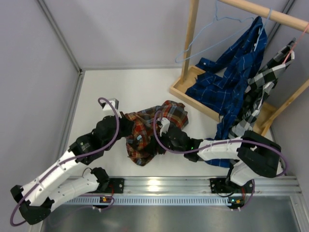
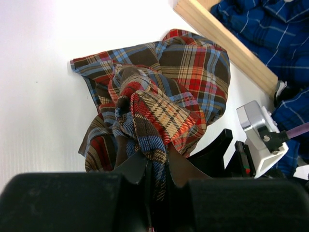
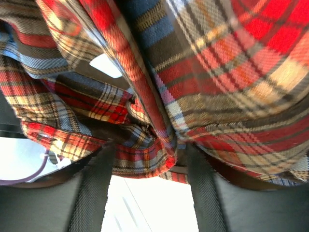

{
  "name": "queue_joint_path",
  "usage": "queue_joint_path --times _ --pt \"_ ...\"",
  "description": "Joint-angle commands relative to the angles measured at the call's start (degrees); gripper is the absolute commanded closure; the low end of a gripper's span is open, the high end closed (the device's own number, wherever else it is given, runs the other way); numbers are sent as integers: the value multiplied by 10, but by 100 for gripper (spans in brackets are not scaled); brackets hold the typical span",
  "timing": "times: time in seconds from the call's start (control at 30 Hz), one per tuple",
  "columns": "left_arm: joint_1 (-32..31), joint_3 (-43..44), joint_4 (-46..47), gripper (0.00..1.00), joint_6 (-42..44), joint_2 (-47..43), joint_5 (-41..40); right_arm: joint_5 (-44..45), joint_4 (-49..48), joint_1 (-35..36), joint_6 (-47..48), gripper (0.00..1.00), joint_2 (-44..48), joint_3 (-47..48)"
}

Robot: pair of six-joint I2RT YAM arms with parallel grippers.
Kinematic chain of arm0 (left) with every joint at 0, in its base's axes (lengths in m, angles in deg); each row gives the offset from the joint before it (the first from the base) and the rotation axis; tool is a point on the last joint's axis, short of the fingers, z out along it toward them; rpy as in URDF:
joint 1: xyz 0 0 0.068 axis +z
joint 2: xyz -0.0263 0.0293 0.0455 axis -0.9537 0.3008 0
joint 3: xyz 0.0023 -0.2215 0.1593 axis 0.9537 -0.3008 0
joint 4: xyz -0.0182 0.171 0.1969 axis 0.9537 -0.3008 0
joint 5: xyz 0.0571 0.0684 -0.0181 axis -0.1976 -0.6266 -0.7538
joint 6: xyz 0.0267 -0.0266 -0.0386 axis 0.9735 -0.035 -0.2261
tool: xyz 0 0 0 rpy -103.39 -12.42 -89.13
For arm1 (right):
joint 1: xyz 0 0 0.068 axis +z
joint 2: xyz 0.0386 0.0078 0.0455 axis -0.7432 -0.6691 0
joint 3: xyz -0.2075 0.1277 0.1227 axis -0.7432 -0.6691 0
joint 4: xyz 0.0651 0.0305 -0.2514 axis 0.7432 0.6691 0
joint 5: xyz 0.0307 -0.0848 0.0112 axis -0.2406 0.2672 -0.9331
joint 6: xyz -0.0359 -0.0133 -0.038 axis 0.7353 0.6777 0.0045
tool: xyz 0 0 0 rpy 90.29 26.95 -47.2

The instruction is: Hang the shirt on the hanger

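Q. Where the shirt (image 1: 145, 131) lies bunched between both arms, what may go wrong?

A. Top view: the shirt is heaped mid-table (image 1: 111, 87), well apart from the hanger (image 1: 216, 17), which is hung on the rack (image 1: 190, 43) at the far right. If the heap is lifted as a wad, no collar or shoulder would be presented, and the hanger could not be threaded. The left gripper (image 1: 124, 126) is reached in higher from the left, the right gripper (image 1: 158, 144) low from the right, and both are met at the heap.

Q. And at the wrists?

A. Left wrist: a thin twisted fold is pinched between closed jaws. So narrow a bite could be pulled free under tension. The gripper is pitched down over the cloth. Right wrist: the jaws are seen partly apart, astride a hanging fold. Several layers may be caught together, and a firm hold cannot be confirmed. Cloth is draped beyond the fingers (image 3: 91, 193).
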Motion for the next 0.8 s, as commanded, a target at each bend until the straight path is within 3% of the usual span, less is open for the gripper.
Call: queue_joint_path --times 0.0,0.23,0.33,0.4,0.43,0.47,0.5,0.63,0.73,0.77 --pt "1 -5 50 100 -17 -22 -29 10 -42 12 -4 40 -13 20" --pt "1 -17 51 100 -32 -48 -61 11 -52 36 -42 45 -33 25" --pt "0 -21 54 100 -35 -48 -57 59 -58 54 -66 53 -34 27" --pt "1 -22 54 100 -38 -47 -52 94 -60 55 -88 78 -30 26" --pt "0 -23 54 100 -38 -47 -52 106 -57 55 -92 78 -25 25" --pt "0 -23 54 100 -38 -49 -54 117 -42 55 -96 93 -19 26" --pt "0 -23 53 100 -34 -53 -56 138 -28 55 -98 98 -1 27" --pt "0 -14 54 100 -16 -82 -78 175 59 56 -50 100 64 57" --pt "0 19 68 100 9 -112 -103 205 175 56 61 100 110 140" --pt "0 27 81 100 32 -124 -107 217 213 56 95 100 118 215"
